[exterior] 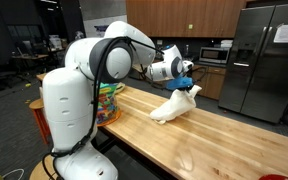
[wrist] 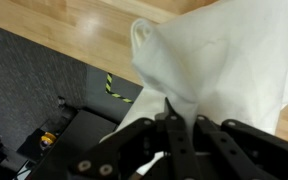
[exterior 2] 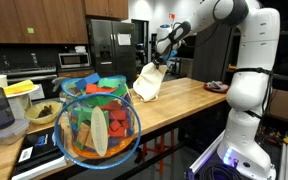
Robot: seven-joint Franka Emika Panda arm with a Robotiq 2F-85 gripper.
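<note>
Over the wooden countertop [exterior: 219,140] the claw [exterior: 188,85] grips the white cloth [exterior: 173,106], which hangs beneath it

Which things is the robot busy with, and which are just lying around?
Busy with:
- white cloth, held up by its top, with its bottom on the wooden table
- gripper, shut on the cloth

Just lying about:
- bowl of colourful bits
- microwave
- fridge
</note>
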